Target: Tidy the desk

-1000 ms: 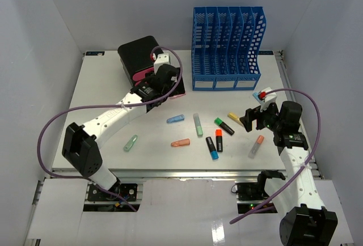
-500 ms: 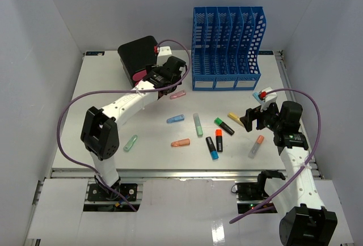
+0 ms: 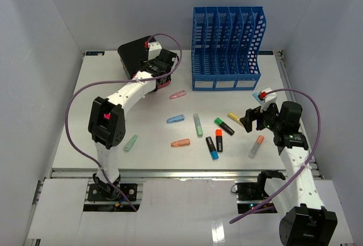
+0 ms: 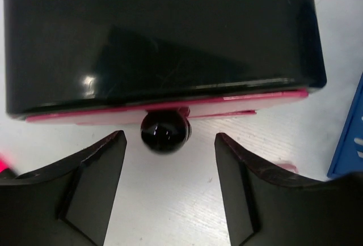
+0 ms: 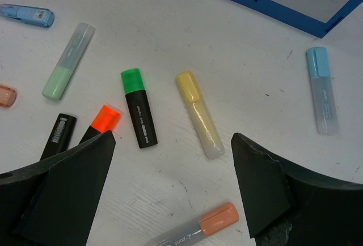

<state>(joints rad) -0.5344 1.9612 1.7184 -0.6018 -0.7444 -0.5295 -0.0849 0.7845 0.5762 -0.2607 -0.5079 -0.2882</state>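
Note:
The white desk (image 3: 102,104) holds several scattered highlighters: pink (image 3: 178,94), blue (image 3: 175,118), pale green (image 3: 197,124), salmon (image 3: 180,142) and mint (image 3: 130,143). My left gripper (image 3: 161,75) is open at the black box with pink drawers (image 3: 136,56). In the left wrist view its open jaws (image 4: 169,136) flank the drawer's black knob (image 4: 165,131) without touching it. My right gripper (image 3: 249,120) is open and empty. In the right wrist view it (image 5: 171,138) hovers over the yellow highlighter (image 5: 198,114), the green-capped one (image 5: 138,115) and an orange-capped clear pen (image 5: 198,228).
A blue slotted file rack (image 3: 227,47) stands at the back right. Black markers with orange (image 3: 219,140) and blue (image 3: 211,148) caps lie mid-desk. A light blue highlighter (image 5: 323,90) lies near the rack. White walls enclose three sides.
My left gripper has moved back and left up to the black box's drawer front, uncovering the pink highlighter. The right arm has not moved.

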